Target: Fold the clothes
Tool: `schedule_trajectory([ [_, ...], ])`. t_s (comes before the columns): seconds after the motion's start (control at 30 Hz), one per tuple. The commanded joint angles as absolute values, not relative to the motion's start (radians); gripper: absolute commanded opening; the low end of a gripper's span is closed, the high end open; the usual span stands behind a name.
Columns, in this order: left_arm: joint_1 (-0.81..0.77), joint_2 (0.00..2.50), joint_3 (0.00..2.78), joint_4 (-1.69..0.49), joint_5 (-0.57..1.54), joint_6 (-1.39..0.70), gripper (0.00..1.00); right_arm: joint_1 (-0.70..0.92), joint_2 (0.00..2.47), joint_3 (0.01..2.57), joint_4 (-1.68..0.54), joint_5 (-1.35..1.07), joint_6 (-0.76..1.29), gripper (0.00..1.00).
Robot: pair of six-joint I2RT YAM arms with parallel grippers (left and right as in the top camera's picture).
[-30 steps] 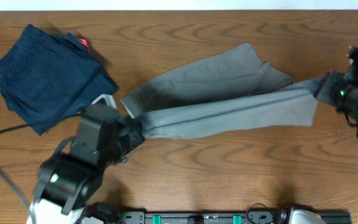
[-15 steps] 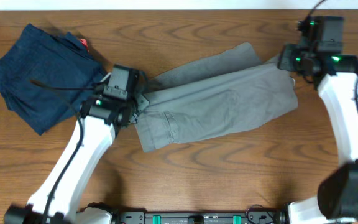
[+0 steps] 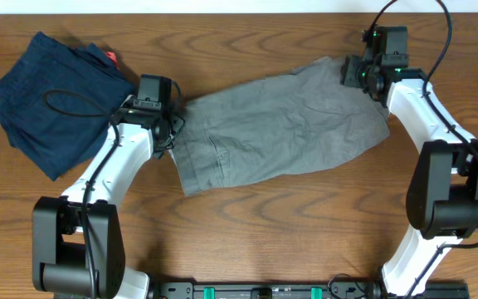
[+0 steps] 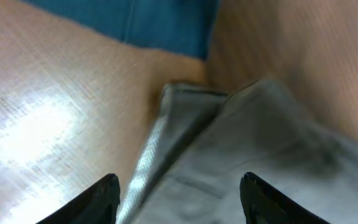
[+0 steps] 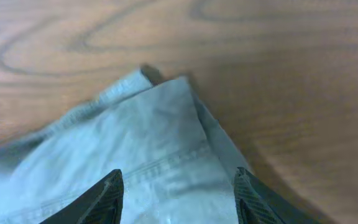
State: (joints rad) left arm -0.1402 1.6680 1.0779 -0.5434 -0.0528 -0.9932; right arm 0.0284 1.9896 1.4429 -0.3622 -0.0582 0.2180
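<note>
the grey-khaki clothes (image 3: 280, 129) lie spread across the middle of the bench (image 3: 289, 232), one layer folded over another. the left jaws stand released over the garment's left end, its layered edge showing between the spread tips. the right jaws, released too, hover over the upper right corner, with cloth between the tips. a navy garment (image 3: 52, 100) lies just beyond the left end.

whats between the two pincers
The grey-khaki shorts, lying flat on the table, span the whole stretch from the left pincer to the right pincer, seen in the overhead view.
</note>
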Motion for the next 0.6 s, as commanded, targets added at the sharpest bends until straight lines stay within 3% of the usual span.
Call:
schedule_trajectory([
  [0.0, -0.141, 1.666, 1.085, -0.586, -0.071, -0.978, 0.64, 0.032, 1.972, 1.458, -0.414, -0.019, 0.232, 0.56],
  [0.13, -0.141, 1.666, 1.084, -0.660, -0.060, -0.977, 0.70, 0.031, 1.969, 1.458, -0.545, 0.118, 0.231, 0.59],
  [0.27, -0.141, 1.667, 1.083, -0.660, -0.060, -0.977, 0.84, 0.031, 1.970, 1.454, -0.649, 0.124, 0.207, 0.48],
  [0.37, -0.141, 1.670, 1.083, -0.641, -0.060, -0.978, 0.92, 0.031, 1.982, 1.419, -0.672, 0.125, 0.180, 0.47],
  [0.57, -0.141, 1.727, 1.083, -0.570, 0.080, -0.889, 0.94, 0.025, 2.013, 1.311, -0.637, 0.125, 0.178, 0.53],
])
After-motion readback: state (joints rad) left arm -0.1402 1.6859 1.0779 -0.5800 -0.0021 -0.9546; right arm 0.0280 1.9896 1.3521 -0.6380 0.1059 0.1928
